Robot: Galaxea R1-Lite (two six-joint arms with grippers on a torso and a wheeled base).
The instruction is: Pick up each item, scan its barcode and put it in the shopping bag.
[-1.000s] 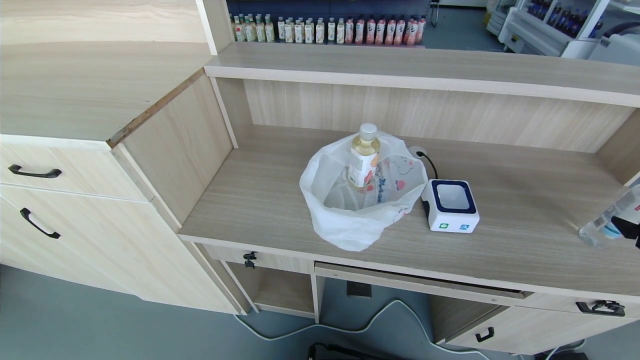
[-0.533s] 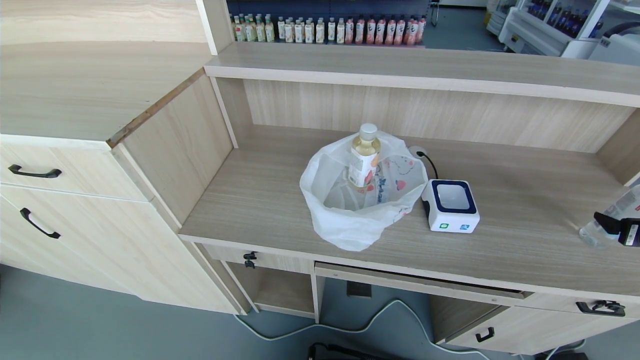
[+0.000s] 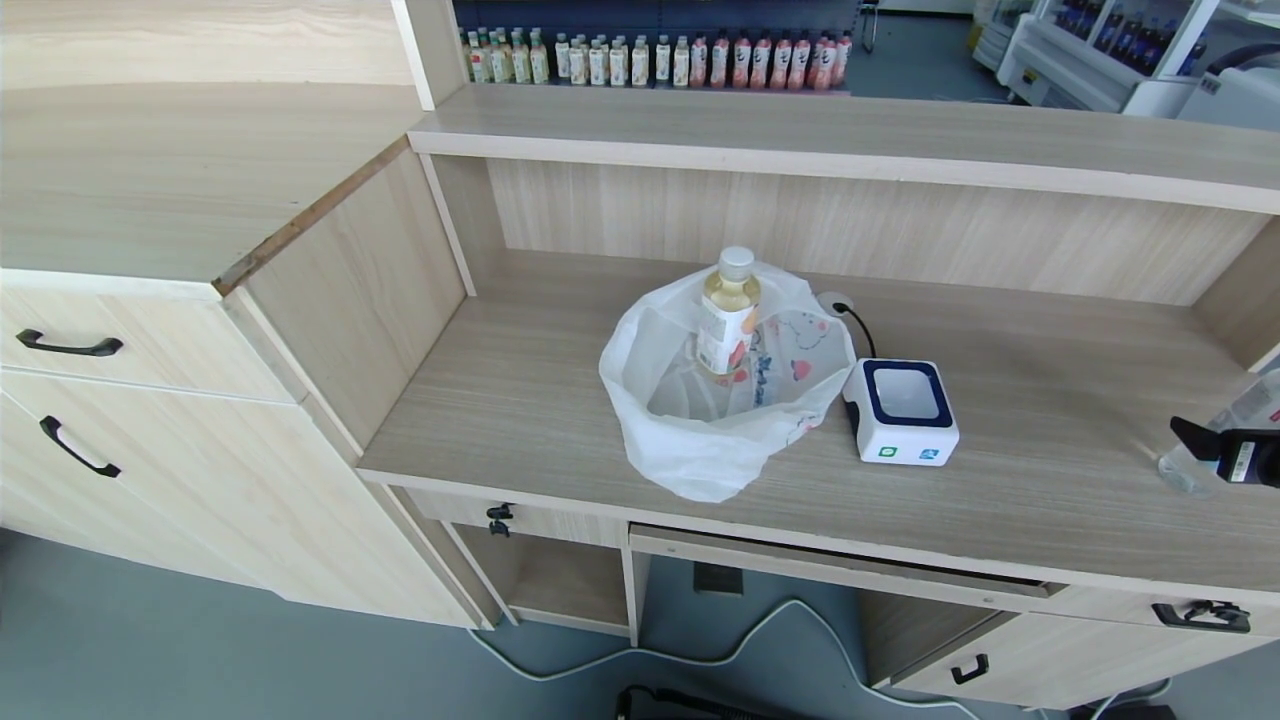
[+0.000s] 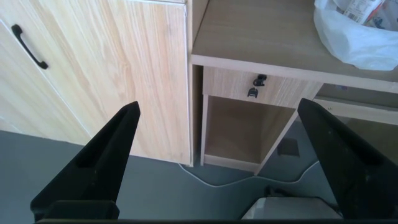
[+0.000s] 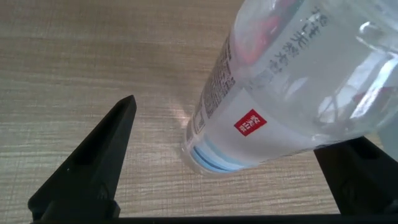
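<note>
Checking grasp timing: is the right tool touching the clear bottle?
Cannot tell. In the right wrist view one finger shows bare counter between it and the clear bottle, but the bottle overlaps the other finger, hiding any gap.

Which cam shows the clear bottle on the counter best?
Right wrist view: the clear bottle is close up, label visible, between the open fingers. Head view catches part of it at the frame edge, partly covered.

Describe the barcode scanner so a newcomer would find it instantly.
On the wooden counter, look just right of the white shopping bag. The scanner is a small white box; only it has a dark-blue-framed window on top and a black cable behind.
</note>
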